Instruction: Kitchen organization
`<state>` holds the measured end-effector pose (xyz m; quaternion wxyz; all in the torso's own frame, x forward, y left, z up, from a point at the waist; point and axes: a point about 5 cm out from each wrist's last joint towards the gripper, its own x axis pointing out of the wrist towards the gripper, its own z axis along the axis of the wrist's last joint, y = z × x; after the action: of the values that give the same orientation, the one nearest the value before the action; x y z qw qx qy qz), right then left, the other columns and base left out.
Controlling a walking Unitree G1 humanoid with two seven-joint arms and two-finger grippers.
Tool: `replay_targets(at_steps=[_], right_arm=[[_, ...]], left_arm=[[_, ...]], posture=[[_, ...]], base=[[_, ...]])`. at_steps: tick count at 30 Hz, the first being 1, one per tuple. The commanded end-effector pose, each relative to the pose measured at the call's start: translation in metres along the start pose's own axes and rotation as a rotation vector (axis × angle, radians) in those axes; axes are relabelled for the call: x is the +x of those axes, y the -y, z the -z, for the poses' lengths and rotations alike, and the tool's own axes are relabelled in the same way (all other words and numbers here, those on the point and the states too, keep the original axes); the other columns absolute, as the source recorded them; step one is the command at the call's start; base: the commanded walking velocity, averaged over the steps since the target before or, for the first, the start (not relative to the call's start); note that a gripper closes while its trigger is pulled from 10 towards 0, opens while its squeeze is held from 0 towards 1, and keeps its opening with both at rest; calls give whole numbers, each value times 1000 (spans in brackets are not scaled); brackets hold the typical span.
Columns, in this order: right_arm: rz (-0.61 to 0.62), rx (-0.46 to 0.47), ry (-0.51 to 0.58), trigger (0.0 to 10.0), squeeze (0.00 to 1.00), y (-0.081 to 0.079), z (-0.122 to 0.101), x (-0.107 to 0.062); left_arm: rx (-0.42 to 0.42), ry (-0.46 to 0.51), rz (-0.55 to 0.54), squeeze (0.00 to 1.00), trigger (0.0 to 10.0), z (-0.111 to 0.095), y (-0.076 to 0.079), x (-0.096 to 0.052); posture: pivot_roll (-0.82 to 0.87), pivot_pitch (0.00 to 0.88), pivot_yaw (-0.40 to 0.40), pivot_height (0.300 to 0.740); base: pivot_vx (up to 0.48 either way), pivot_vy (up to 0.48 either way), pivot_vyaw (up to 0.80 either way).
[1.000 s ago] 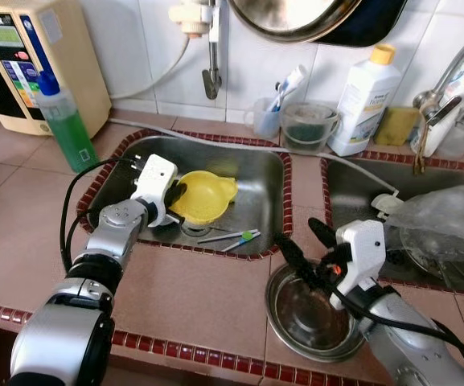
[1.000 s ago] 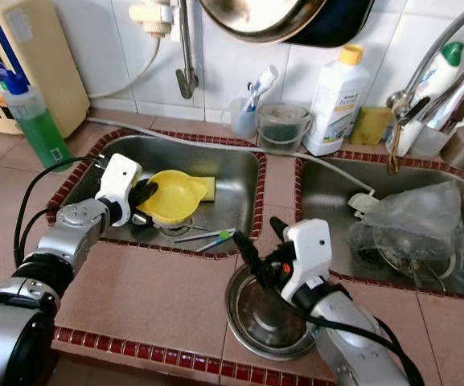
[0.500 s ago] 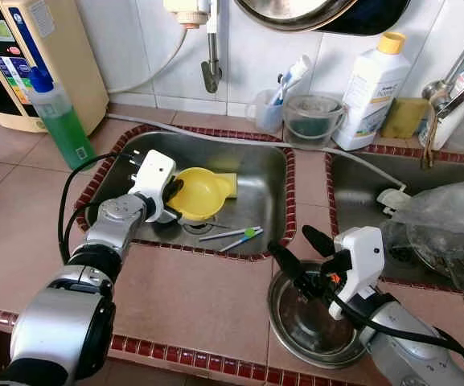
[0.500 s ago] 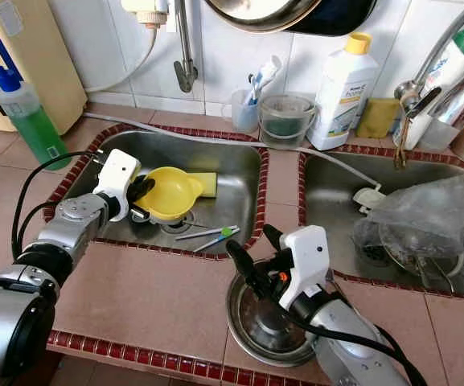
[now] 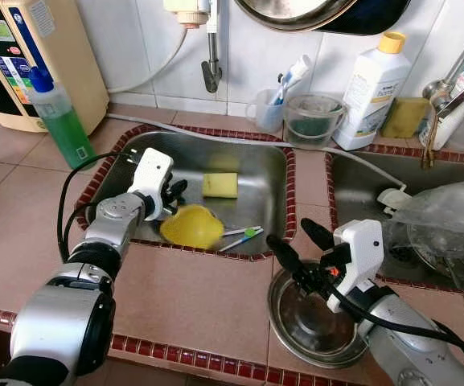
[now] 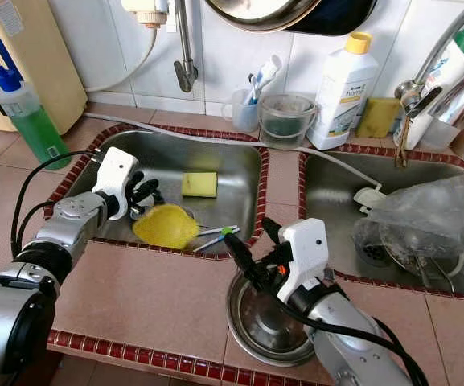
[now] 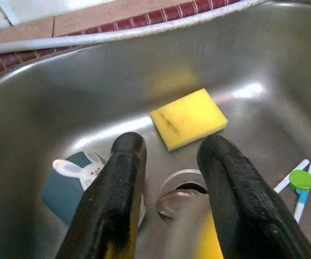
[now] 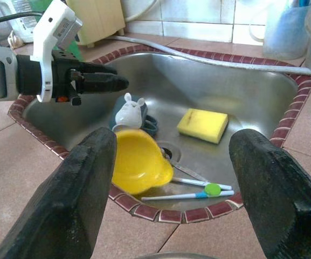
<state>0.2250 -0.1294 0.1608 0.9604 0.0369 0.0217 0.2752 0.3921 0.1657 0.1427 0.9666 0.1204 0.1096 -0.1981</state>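
— Where's the yellow bowl [image 5: 191, 227]?

— In the left sink [image 5: 264, 173], tipped over near the front wall, close to the drain. The left gripper [image 5: 171, 193] hangs just above and beside it, fingers apart, grasping nothing.

— What else lies in that basin?

— A yellow sponge [image 5: 219, 185] flat on the bottom toward the back, two thin sticks with a green tab [image 5: 242, 236] just beside the bowl, and a small bunny-shaped item [image 8: 129, 111] near the drain.

— And the right gripper [image 5: 300, 249]?

— Over the tiled tabletop [image 5: 191, 293], spread wide and empty, above a steel bowl [image 5: 312, 322] at the front edge. A green soap bottle [image 5: 59, 121] stands left of the sink; a plastic bag [image 5: 445, 221] fills the right basin.
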Motion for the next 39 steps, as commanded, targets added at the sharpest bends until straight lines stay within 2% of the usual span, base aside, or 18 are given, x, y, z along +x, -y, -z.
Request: replay_targets(at_steps=[1, 6, 17, 19, 22, 27, 28, 29, 31, 34, 38, 39], right_arm=[[-1, 7, -1, 10000, 0, 1, 0, 1], [3, 2, 16, 10000, 0, 3, -2, 5], [85, -23, 82, 10000, 0, 13, -6, 17], [104, -41, 98, 10000, 0, 16, -6, 24], [119, -41, 113, 10000, 0, 18, -7, 28], [174, -59, 161, 10000, 0, 24, -11, 39], [215, -74, 184, 10000, 0, 29, -12, 43], [240, -73, 202, 10000, 0, 33, -14, 46], [249, -78, 213, 10000, 0, 34, -15, 47], [268, -84, 238, 10000, 0, 38, -17, 50], [296, -96, 291, 10000, 0, 41, -19, 52], [312, -123, 317, 10000, 0, 42, -19, 52]], left_arm=[[9, 17, -2, 1000, 10000, -8, -4, 0], [9, 36, -2, 1000, 10000, -12, -6, -1], [-58, 138, -32, 1000, 10000, -20, -13, -6], [-74, 205, -46, 1000, 10000, -27, -16, -10], [-78, 246, -60, 1000, 10000, -32, -16, -13], [-115, 349, -66, 1000, 10000, -40, -11, -23], [-128, 384, -68, 588, 10000, -41, -7, -27], [-148, 417, -79, 0, 10000, -42, -3, -31], [-155, 432, -88, 0, 10000, -42, -1, -33], [-216, 485, -127, 0, 10000, -41, 5, -41], [-191, 515, -159, 0, 10000, -37, 14, -48], [-193, 522, -157, 0, 10000, -34, 20, -52]], posture=[[-114, 100, 40, 740], [-101, 93, 37, 740], [-64, 70, 30, 740], [-46, 62, 23, 740], [-32, 53, 14, 740], [-15, 36, -1, 740], [-10, 29, -8, 740], [-6, 19, -13, 740], [-6, 17, -15, 740], [-1, 1, -25, 740], [0, 0, -28, 740], [-2, 0, -29, 740]], base=[[0, 0, 0], [0, 0, 0], [0, 0, 0], [0, 0, 0], [0, 0, 0], [0, 0, 0], [0, 0, 0], [0, 0, 0], [0, 0, 0], [0, 0, 0], [0, 0, 0], [0, 0, 0]])
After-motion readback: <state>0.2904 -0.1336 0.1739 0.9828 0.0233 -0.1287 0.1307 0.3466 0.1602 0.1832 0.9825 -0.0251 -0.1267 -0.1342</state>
